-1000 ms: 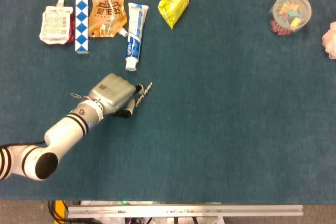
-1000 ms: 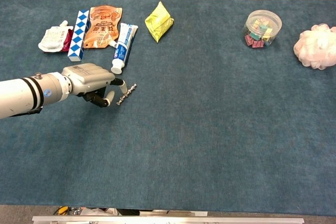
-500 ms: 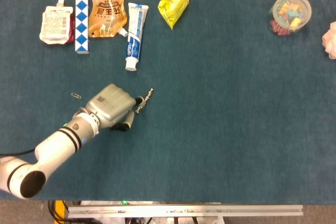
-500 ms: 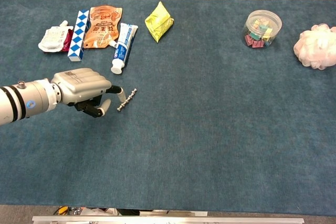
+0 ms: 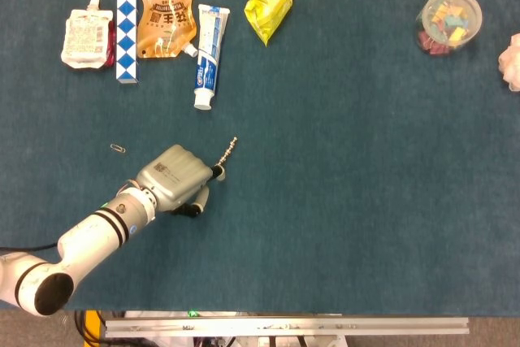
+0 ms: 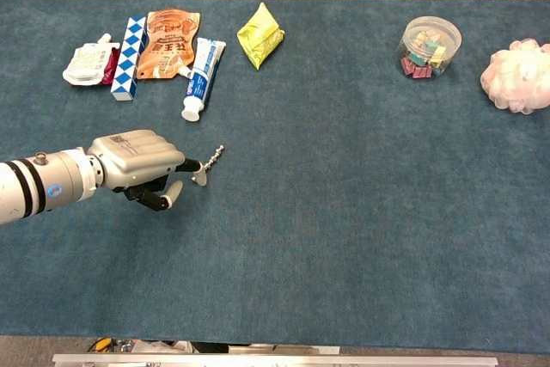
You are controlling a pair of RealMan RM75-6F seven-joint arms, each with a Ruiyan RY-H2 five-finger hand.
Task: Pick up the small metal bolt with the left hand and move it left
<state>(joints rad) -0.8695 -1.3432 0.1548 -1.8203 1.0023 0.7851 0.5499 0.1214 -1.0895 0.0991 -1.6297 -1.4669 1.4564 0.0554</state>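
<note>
The small metal bolt (image 5: 227, 151) (image 6: 212, 158) sticks out to the upper right from my left hand (image 5: 174, 179) (image 6: 137, 161). The hand has one fingertip over the bolt's lower end, with the other fingers curled under the palm. In the chest view the bolt lies flat on the blue cloth, its free end pointing away from the hand. The hand is left of the table's centre, below the toothpaste tube (image 5: 210, 56) (image 6: 199, 77). My right hand shows in neither view.
A paper clip (image 5: 119, 148) lies left of the hand. At the back left are a white pouch (image 5: 84, 38), a blue-and-white strip (image 5: 127, 28) and an orange pouch (image 5: 166, 8). A yellow packet (image 5: 270, 4), clear tub (image 5: 448, 20) and pink puff (image 6: 517, 76) lie further right.
My left hand has drawn back toward the table's front edge with the bolt at its fingertips. The bolt has shifted slightly with it and still lies on the cloth.
</note>
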